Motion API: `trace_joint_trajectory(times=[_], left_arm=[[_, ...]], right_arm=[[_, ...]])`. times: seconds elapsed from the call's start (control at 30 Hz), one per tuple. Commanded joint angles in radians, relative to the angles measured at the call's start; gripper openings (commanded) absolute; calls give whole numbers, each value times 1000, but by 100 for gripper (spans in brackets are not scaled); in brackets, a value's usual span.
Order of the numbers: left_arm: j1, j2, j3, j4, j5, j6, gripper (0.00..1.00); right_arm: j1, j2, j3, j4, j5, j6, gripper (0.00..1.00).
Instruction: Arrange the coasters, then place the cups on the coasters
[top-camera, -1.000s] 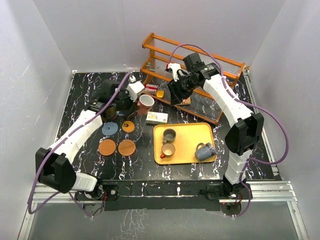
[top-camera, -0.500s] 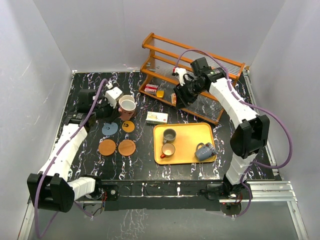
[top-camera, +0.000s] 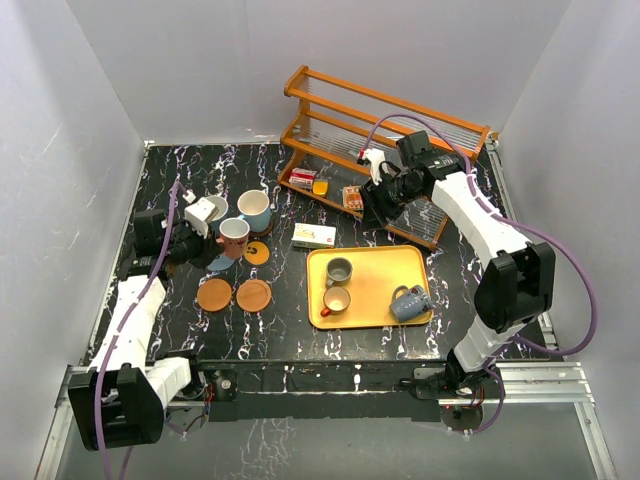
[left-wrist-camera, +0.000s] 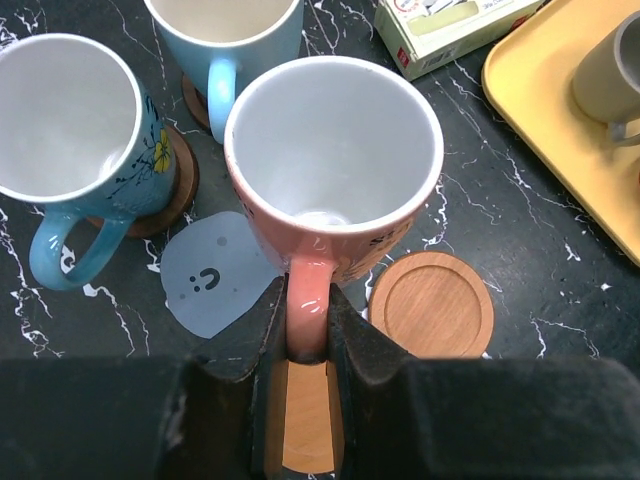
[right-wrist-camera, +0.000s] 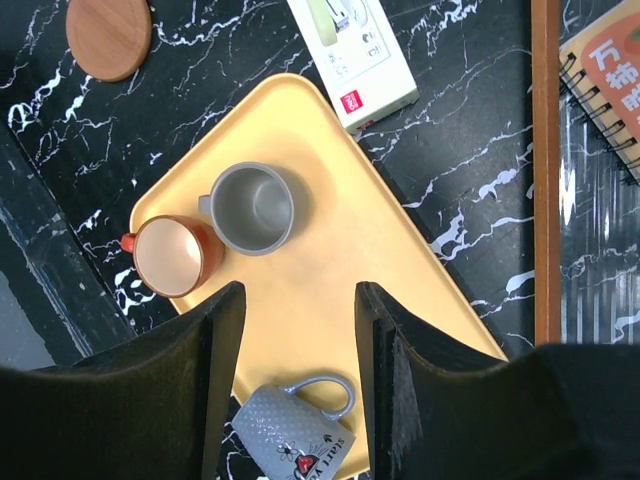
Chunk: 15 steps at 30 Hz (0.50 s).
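My left gripper is shut on the handle of a pink cup, held upright over the edge of the blue-grey coaster; in the top view the left gripper and this cup are at the left. Two light blue cups stand on dark brown coasters behind it. Bare orange coasters lie nearby. The right gripper hangs open and empty above the yellow tray, which holds a grey cup, an orange-brown cup and a grey cup on its side.
A wooden rack stands at the back right with a small red box and a notebook on its lower shelf. A green-white box lies between rack and tray. White walls close in the table on three sides.
The left arm has drawn back to the left and nearer with the pink cup, from beside the rack to over the blue-grey coaster. The right arm has shifted slightly right.
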Motion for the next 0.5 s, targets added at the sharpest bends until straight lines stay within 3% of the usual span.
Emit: trace_joint_trajectory(times=[0.0, 0.47], left_arm=[[29, -16, -32, 136, 65, 7, 0], [107, 25, -117, 231, 93, 73, 0]], right_arm=[[2, -72, -12, 72, -56, -24, 46], [3, -80, -26, 73, -61, -21, 47]])
